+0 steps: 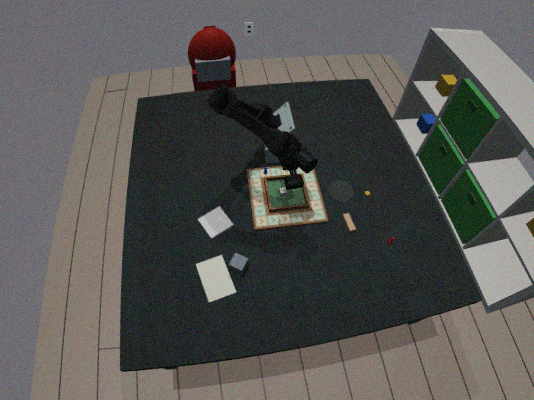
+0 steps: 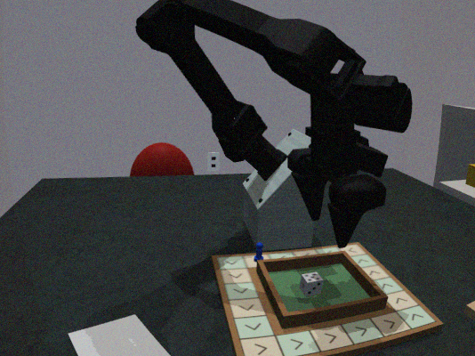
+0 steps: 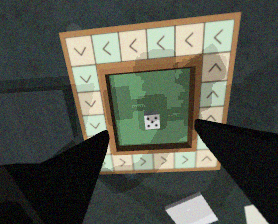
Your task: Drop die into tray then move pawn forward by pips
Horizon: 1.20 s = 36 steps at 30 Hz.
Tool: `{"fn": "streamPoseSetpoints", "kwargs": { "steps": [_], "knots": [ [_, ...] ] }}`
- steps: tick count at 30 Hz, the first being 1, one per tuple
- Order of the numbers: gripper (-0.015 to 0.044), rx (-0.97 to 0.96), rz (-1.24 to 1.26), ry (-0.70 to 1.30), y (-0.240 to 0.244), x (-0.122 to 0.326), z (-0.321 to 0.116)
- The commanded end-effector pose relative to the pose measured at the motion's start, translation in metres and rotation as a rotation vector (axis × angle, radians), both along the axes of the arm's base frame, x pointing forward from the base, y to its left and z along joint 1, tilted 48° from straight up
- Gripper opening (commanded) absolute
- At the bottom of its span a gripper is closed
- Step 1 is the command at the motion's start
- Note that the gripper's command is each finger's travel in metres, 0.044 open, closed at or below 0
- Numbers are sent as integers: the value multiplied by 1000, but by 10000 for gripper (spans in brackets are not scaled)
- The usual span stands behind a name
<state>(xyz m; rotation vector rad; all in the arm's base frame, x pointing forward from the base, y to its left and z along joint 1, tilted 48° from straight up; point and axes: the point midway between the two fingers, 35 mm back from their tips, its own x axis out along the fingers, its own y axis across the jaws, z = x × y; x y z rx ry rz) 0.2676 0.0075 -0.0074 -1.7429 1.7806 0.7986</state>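
Note:
My gripper (image 1: 293, 176) (image 2: 329, 233) (image 3: 150, 128) is open and empty, above the tray's far part, its fingers wide apart. The white die (image 1: 283, 190) (image 2: 311, 283) (image 3: 152, 121) is inside the green-floored dice tray (image 1: 288, 209) (image 2: 331, 314), clear of the fingers, with five pips on top. The board (image 1: 291, 224) (image 2: 228, 302) (image 3: 150, 24) surrounds the tray with arrow squares. The blue pawn (image 1: 265, 171) (image 2: 259, 252) stands upright in the far row, one square from the far left corner; it does not show in the wrist view.
A pale slanted stand (image 1: 286, 118) (image 2: 277, 224) is behind the board. A white card (image 1: 215, 221) (image 2: 116, 340) (image 3: 191, 211), cream sheet (image 1: 216, 279) and grey block (image 1: 239, 261) lie left and nearer. A clear disc (image 1: 341, 191), yellow disc (image 1: 367, 192), wooden block (image 1: 349, 222) and red item (image 1: 391, 240) lie right.

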Motion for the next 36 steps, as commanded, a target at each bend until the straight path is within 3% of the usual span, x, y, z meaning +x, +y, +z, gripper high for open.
{"fn": "streamPoseSetpoints", "kwargs": {
  "steps": [1,8,20,23,36],
  "knots": [
    [387,2,-48,-45,-3,-3,2],
    [204,-43,-530,-533,-24,-35,17],
    [200,-89,-1351,-1409,-59,-97,29],
    [200,-91,-1476,-1547,-64,-107,29],
    [200,-91,-1523,-1599,-66,-112,30]
  ]
}}
